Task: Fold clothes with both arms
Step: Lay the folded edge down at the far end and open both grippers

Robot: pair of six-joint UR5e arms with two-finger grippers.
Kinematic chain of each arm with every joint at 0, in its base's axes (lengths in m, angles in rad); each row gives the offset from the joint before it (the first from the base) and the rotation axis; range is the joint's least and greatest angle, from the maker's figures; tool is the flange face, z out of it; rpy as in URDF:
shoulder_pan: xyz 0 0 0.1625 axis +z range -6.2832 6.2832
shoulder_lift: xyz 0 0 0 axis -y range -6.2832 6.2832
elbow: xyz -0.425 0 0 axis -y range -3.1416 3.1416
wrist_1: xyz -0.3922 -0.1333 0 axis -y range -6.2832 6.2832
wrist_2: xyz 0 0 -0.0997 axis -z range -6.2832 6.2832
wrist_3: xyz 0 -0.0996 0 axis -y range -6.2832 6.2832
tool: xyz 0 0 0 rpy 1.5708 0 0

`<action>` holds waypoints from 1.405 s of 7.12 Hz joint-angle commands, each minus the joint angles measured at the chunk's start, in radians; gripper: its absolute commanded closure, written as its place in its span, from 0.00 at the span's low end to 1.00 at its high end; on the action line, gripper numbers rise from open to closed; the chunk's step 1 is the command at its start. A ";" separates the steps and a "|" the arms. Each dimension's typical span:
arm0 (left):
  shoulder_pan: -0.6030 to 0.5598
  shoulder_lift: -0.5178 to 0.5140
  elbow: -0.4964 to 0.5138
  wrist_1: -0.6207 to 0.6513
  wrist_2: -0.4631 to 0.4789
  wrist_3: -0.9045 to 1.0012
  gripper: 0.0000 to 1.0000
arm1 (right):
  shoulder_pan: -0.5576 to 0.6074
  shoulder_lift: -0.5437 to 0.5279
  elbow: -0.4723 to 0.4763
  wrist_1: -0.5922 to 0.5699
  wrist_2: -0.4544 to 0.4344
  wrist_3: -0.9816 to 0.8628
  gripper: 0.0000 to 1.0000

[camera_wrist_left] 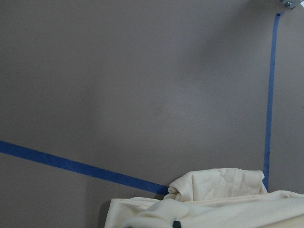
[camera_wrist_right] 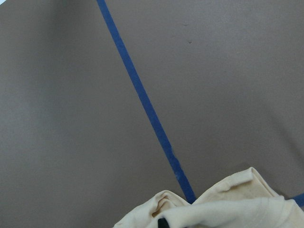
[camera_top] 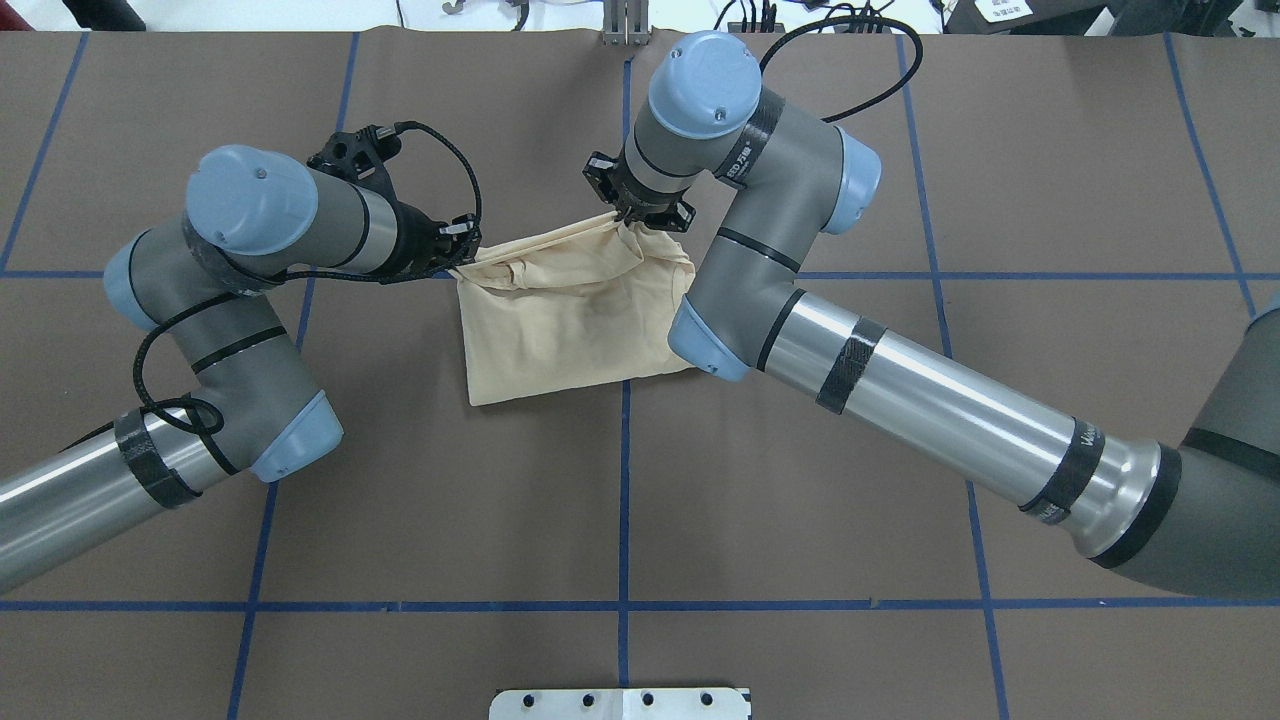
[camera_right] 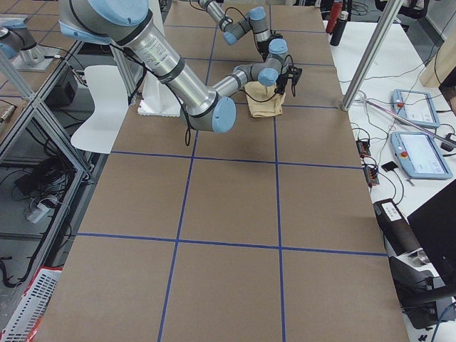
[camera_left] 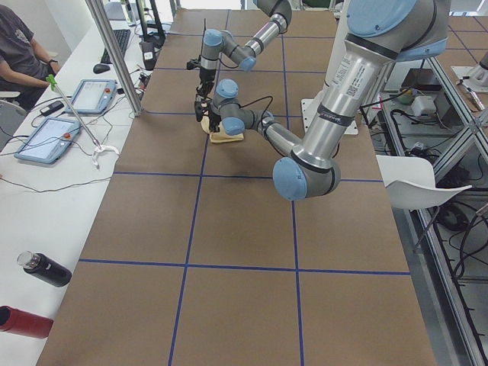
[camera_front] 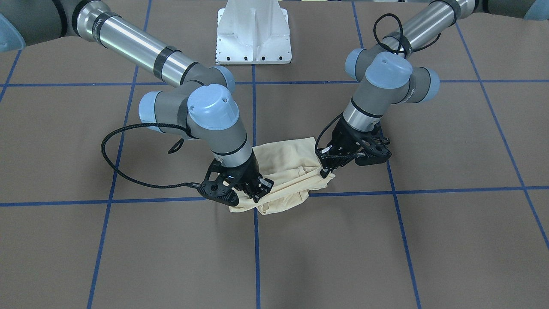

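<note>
- The cream-yellow T-shirt (camera_top: pixel 570 325) lies as a small folded bundle near the middle of the brown table (camera_top: pixel 400 500). It sits across a line of blue tape (camera_top: pixel 624 480), between the two arms.
- The left gripper (camera_top: pixel 458 248) is closed on the far left corner of the bundle, and the cloth is drawn up to its tips.
- The right gripper (camera_top: pixel 635 212) pinches the far right corner in the same way. The edge between the two grippers is lifted and creased.
- The overhead view shows the near part of the shirt flat on the table. The front-facing view shows loose folds hanging under the raised edge, and the white pedestal base (camera_front: pixel 254 34) behind.
- Each wrist view shows only rumpled cream cloth at its bottom edge, with a dark fingertip sunk in it, and tape lines beyond.
- The side views show the benches: a seated person (camera_left: pixel 19 49), two control tablets (camera_left: pixel 46 139), and a dark bottle (camera_left: pixel 44 269).
- Only plain cream cloth shows. The lettering on the arm tubes is too small to read.
</note>
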 commanded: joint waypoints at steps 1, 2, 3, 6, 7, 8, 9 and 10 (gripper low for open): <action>0.001 -0.012 0.021 -0.029 0.001 -0.003 1.00 | -0.002 0.017 -0.006 0.005 0.001 0.001 1.00; 0.001 -0.015 0.021 -0.029 0.001 -0.004 1.00 | -0.003 0.017 -0.006 0.004 0.001 0.002 1.00; 0.001 -0.015 0.018 -0.031 0.001 -0.006 1.00 | -0.006 0.017 -0.006 0.004 0.001 0.002 1.00; -0.004 -0.009 0.009 -0.026 0.000 -0.003 0.00 | -0.005 0.014 -0.006 0.004 0.001 0.002 0.01; -0.036 -0.004 0.009 -0.018 -0.006 0.005 0.00 | 0.020 0.008 -0.006 0.002 0.006 -0.002 0.00; -0.085 0.008 0.011 -0.018 -0.060 0.008 0.00 | 0.043 0.011 -0.006 0.002 0.018 -0.015 0.00; -0.125 0.023 0.009 -0.018 -0.118 0.049 0.00 | 0.038 0.015 0.001 0.002 0.024 -0.014 0.00; -0.149 0.050 -0.002 -0.018 -0.128 0.089 0.00 | 0.009 0.017 0.032 -0.004 0.024 -0.021 0.00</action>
